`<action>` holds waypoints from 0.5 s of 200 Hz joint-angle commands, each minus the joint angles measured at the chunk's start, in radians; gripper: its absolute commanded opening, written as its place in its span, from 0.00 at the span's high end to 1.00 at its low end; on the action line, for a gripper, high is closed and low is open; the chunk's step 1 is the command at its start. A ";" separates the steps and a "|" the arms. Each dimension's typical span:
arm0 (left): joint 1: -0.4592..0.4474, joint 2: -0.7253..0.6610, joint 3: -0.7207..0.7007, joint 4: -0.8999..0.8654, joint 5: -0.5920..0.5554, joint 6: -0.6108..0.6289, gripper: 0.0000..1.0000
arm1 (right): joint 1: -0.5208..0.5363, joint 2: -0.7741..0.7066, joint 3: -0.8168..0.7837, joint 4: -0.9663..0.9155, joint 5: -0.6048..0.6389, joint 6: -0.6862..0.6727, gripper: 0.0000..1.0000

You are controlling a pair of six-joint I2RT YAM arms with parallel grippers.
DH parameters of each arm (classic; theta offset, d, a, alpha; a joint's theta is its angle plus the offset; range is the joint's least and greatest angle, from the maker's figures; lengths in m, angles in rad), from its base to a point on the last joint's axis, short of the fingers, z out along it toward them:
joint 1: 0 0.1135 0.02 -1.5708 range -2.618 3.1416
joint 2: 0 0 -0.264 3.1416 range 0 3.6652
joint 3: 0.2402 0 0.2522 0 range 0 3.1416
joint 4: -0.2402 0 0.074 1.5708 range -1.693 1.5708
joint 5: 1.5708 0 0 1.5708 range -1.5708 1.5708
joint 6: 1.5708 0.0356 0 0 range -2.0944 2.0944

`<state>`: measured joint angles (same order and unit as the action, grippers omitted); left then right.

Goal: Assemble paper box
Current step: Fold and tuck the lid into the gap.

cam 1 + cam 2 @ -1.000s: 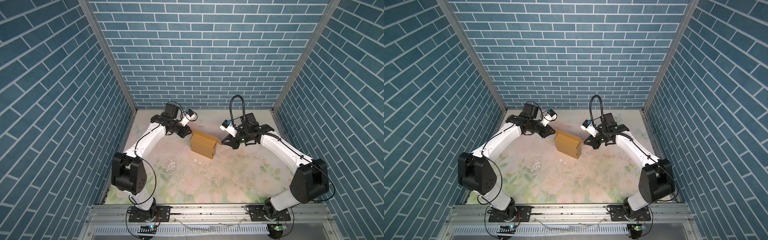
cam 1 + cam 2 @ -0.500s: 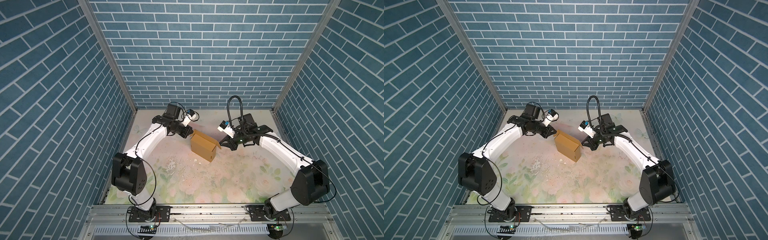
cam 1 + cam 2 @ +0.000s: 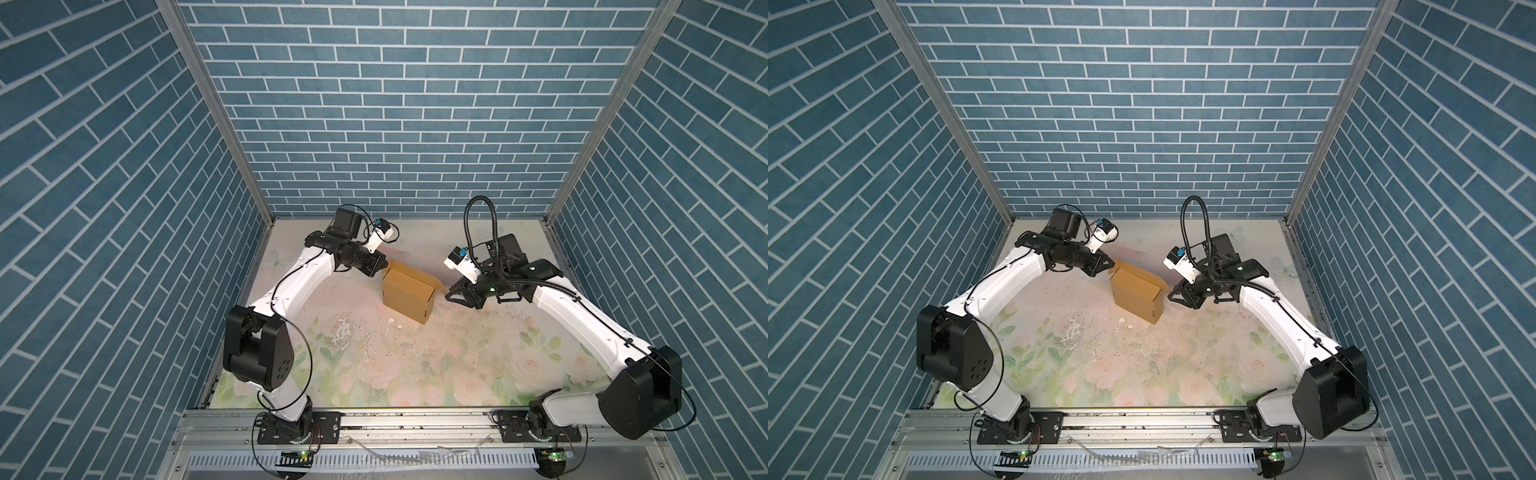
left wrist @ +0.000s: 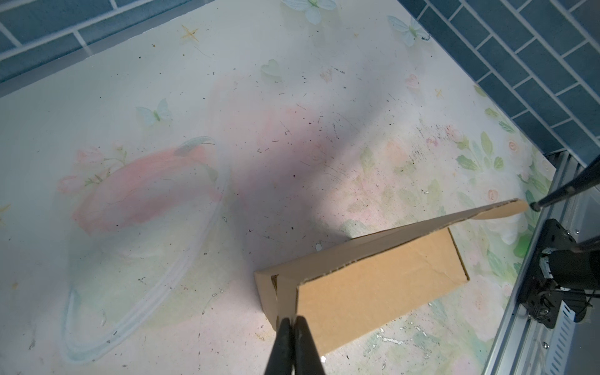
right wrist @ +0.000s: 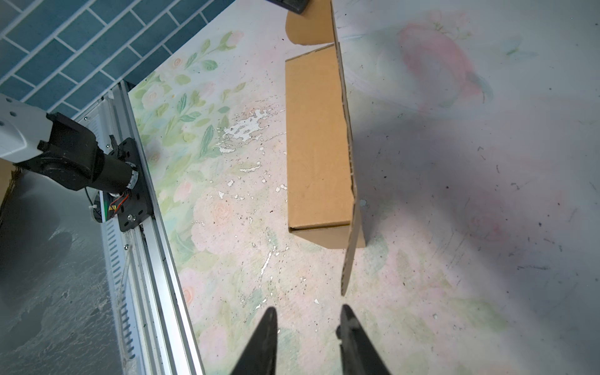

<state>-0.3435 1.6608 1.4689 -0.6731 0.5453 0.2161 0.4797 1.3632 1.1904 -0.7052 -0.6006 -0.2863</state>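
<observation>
The paper box (image 3: 407,297) (image 3: 1136,297) is a tan cardboard mailer that stands folded up near the middle of the mat. A long flap sticks out past its right end. My left gripper (image 3: 384,270) (image 3: 1111,266) (image 4: 291,319) is shut on a cardboard flap at the box's (image 4: 373,292) far-left corner. My right gripper (image 3: 449,296) (image 3: 1171,297) (image 5: 306,313) is open just off the right end of the box (image 5: 316,146). The tip of the long flap (image 5: 344,282) lies just ahead of its fingers, and nothing is between them.
The floral mat (image 3: 415,365) has worn white patches (image 3: 343,332) in front of the box. An aluminium rail (image 3: 415,419) runs along the front edge and carries both arm bases. Blue brick walls close in the back and both sides.
My right gripper has opened and drawn back a little from the box's right flap. My left gripper has closed on the far-left corner flap.
</observation>
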 commanded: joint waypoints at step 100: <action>-0.017 -0.012 -0.028 0.030 0.004 -0.021 0.93 | 0.037 0.029 0.043 0.035 0.095 0.196 0.68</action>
<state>-0.3523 1.6608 1.4570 -0.6529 0.5503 0.2077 0.4969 1.3914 1.2327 -0.6762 -0.5003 -0.1463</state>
